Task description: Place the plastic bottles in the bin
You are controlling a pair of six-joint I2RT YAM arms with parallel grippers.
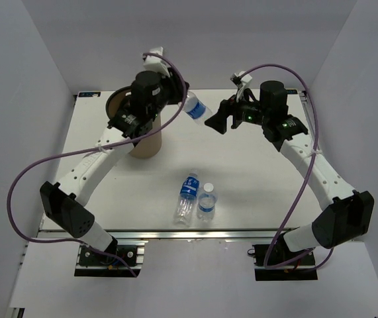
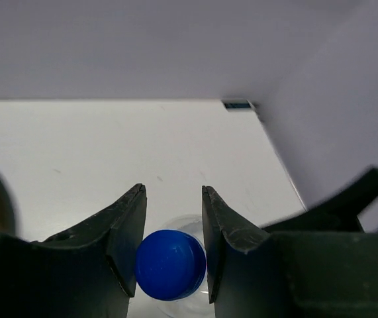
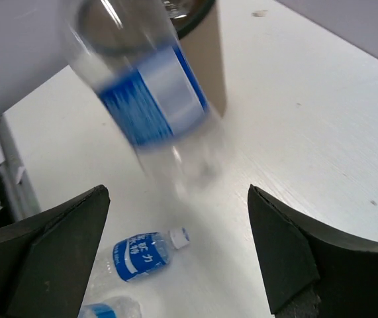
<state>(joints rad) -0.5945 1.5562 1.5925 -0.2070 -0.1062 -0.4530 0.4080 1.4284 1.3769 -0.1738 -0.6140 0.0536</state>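
Found the bin upright on the white table, toward the far left corner, dark rim uppermost. Inside dark; contents not made out from any view.

Found the left gripper aloft beside the bin's mouth, on the bin's right side, fingers closed against a blue cap. Clear bottle shoulder visible just under that cap. Recorded as clamped on the held bottle at its cap end.

Located the held bottle off the table, just right of the bin's rim, tilted, base end pointing away from the bin toward the right gripper. Apart from the bin as seen from above. Blurred in the right wrist view, with the blue label legible only as a band.

Found the right gripper farther right of the bin than the held bottle, jaws spread wide and gripping nothing. Confirmed from the right wrist view: both fingers well apart, held bottle beyond the gap between them, not touched by either.

Noted two more bottles on the table, on the near side of the bin and to its right, well apart from it. Lying bottle on its side, blue label showing. Standing bottle upright, white cap on top, just beside the lying bottle on the side away from the bin. Contact between the two not determinable.
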